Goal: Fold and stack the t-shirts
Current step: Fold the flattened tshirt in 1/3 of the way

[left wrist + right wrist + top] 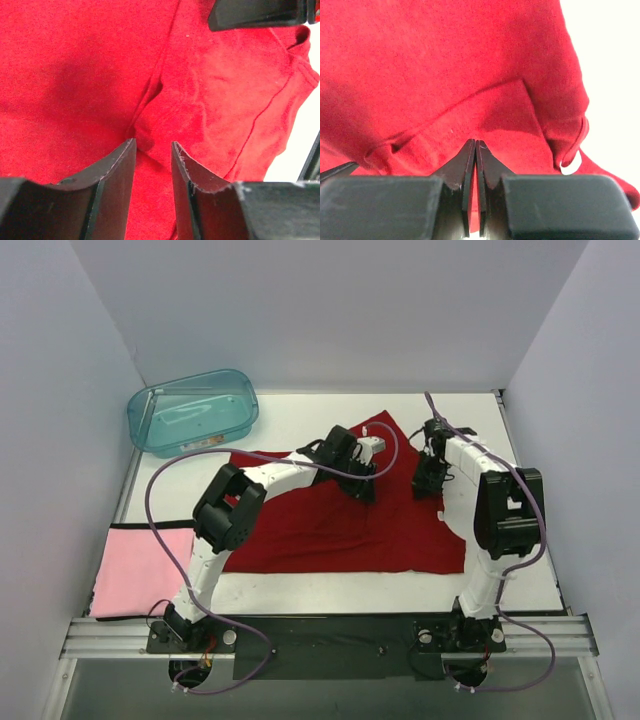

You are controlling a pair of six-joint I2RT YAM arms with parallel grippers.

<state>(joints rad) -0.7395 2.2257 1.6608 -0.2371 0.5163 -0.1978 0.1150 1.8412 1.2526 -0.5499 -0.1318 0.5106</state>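
Top external view, left to right: pale pink t-shirt [140, 570], a neat rectangle at the worktop's [300, 590] near-left edge, apparently folded; dark red t-shirt [340, 530], centre, rumpled, neither folded nor stacked; left gripper [153, 143] spread over it; right gripper [476, 142] shut and empty over its cloth.

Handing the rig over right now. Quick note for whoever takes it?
left gripper: open, tips at a crease of the dark red t-shirt, not closed on it.
right gripper: shut and empty over the dark red t-shirt, near its far right part.
pink t-shirt: flat rectangle at the near left, apparently folded.
Done: possibly the pink one. Left: the dark red t-shirt lies mostly spread out; fold it, then stack the two.
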